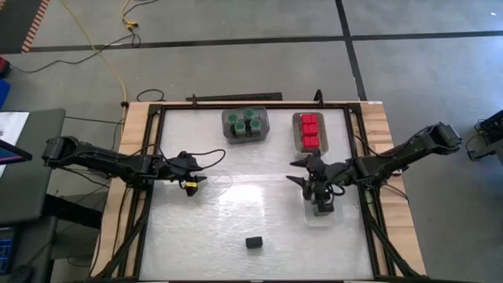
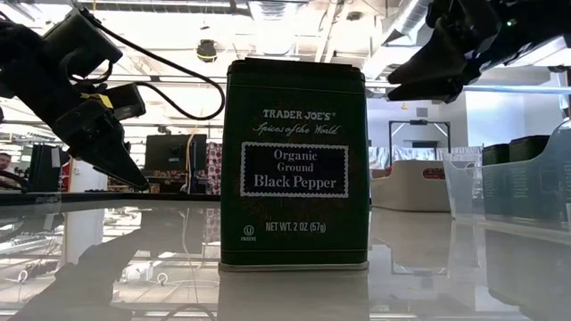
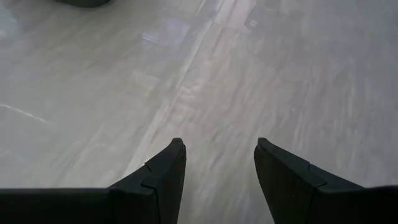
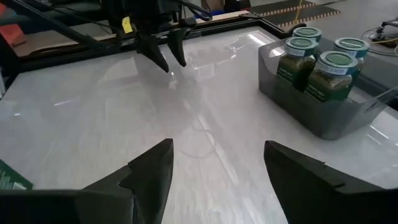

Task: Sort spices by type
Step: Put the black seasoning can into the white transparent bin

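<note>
White counter (image 1: pixel 236 220) framed by a dark rail and pale wooden edging, on a grey floor with black tape lines and a yellow cable in the upper left of the high view. Beyond the counter in the low view: a bright hall with ceiling ducts and lamps.

Along the counter's upper edge in the high view, two trays side by side but apart: grey tray (image 1: pixel 245 124) packed with green-lidded jars (image 1: pixel 248 119), clear tray (image 1: pixel 310 132) filled with red-topped boxes (image 1: pixel 310 130). Lower right of centre, a third clear tray (image 1: pixel 322 211) holding two dark tins, mostly hidden under the right gripper (image 1: pixel 313 182). Alone near the lower edge, a black pepper tin (image 1: pixel 253 242), upright, filling the middle of the low view, well apart from both arms and from every tray.

Left gripper (image 1: pixel 192 183) at mid-left of the counter, fingers (image 3: pixel 168 171) parted to a moderate gap with nothing between them, only bare surface ahead in the left wrist view. Right gripper above the third tray, fingers (image 4: pixel 152 165) spread moderately wide and holding nothing; ahead of them in the right wrist view, the left gripper far across and the grey tray of jars off to one side.

Open surface across the centre between the two grippers and all round the lone tin; lower left and lower right corners bare. Trays crowd only the upper edge and the right-hand side.
</note>
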### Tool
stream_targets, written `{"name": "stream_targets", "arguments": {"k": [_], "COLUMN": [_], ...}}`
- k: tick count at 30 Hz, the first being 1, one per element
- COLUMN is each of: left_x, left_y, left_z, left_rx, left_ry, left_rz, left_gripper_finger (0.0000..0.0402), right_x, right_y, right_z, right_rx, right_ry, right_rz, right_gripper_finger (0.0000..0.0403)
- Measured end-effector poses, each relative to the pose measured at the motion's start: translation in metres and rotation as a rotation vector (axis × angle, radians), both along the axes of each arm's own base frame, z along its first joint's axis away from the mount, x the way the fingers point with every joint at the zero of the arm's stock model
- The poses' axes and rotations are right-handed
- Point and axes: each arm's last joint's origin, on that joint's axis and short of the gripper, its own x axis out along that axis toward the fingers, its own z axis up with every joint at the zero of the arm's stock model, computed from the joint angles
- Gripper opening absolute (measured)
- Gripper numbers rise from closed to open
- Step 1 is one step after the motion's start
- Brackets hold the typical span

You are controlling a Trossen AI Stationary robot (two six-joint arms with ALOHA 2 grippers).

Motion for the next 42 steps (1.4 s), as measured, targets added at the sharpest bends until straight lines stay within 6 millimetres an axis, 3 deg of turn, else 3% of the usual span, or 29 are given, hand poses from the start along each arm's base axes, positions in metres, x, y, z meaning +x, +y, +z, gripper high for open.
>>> {"name": "stream_targets", "arguments": {"k": [13,24,28,37,42], "left_x": [0.000,0.000,0.000,0.001,0.001], "left_y": [0.001,0.001,0.001,0.001,0.001], "left_z": [0.000,0.000,0.000,0.003,0.012], "left_rx": [0.018,0.030,0.030,0.119,0.199], "left_ry": [-0.001,0.004,0.004,-0.006,-0.168], "left_rz": [0.025,0.014,0.015,-0.035,-0.089], "left_gripper_finger": [0.0183,0.0183,0.0183,0.0183,0.0183], "right_x": [0.002,0.007,0.028,0.094,0.112], "right_y": [-0.007,-0.009,0.002,0.037,0.047], "right_z": [0.002,-0.003,0.001,0.023,0.023], "right_rx": [0.008,0.039,0.033,-0.134,-0.160], "right_ry": [-0.021,-0.015,0.011,0.045,0.055], "right_rz": [-0.036,-0.061,-0.017,0.106,0.129], "right_gripper_finger": [0.0386,0.0395,0.0389,0.0384,0.0384]}}
